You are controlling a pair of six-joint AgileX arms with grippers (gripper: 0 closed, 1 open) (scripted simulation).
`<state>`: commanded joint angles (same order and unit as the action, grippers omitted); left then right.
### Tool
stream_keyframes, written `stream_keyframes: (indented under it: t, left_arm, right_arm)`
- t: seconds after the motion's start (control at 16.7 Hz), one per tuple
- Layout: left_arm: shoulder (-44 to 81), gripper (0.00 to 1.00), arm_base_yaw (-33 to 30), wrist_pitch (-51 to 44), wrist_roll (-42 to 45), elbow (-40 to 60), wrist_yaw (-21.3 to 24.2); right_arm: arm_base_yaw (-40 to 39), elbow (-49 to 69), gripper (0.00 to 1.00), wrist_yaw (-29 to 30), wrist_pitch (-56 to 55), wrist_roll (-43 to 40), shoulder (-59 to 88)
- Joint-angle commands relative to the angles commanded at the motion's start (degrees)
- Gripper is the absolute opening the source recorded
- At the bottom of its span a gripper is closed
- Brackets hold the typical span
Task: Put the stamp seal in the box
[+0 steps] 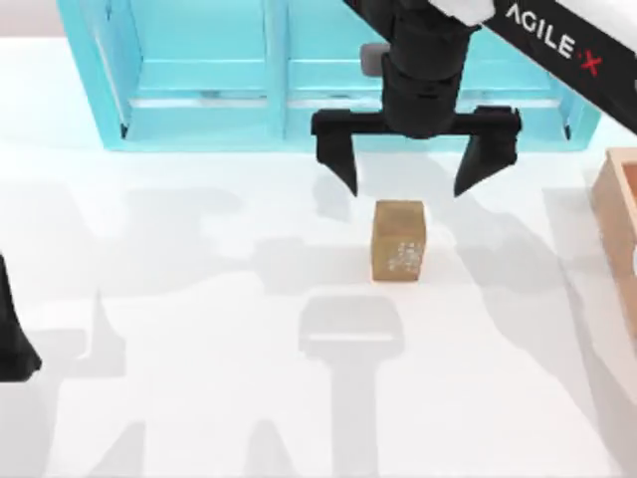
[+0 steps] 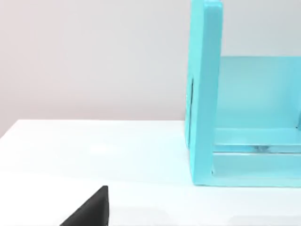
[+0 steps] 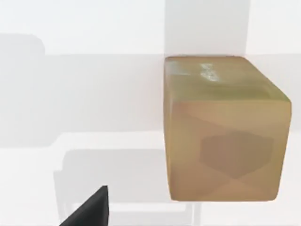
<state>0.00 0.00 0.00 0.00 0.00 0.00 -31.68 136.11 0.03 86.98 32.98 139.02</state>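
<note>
Right gripper [image 1: 416,184] hung wide open just above the stamp seal [image 1: 399,241], box [image 1: 619,209] off to the seal's right, left arm parked.

The counter [image 1: 199,329] is smooth, white and faintly glossy, carrying soft shadows. The seal [image 1: 399,240] looks like tan wood, smooth with rounded edges and a slight sheen, faint white marks on one face. The box [image 1: 619,214] is orange-tan, wood-like and matt. The shelf [image 1: 199,70] looks like smooth cyan plastic. The right gripper [image 1: 416,184] has matt black fingers [image 1: 341,159].
</note>
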Motion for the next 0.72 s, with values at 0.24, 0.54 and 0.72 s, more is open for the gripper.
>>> stream_keyframes:
  t: [0.24,0.54,0.72]
  left_arm:
    - [0.0,1.00,0.0,0.0,0.0,0.0,0.0]
    - [0.0,1.00,0.0,0.0,0.0,0.0,0.0]
    - [0.0,1.00,0.0,0.0,0.0,0.0,0.0]
  right_arm:
    - [-0.1,-10.2,1.00,0.0,-9.6,0.1,-0.5]
    - [-0.3,-21.3,1.00,0.0,-20.5,0.3,-0.7]
    - [-0.3,-21.8,1.00,0.0,-21.0,0.3,-0.8]
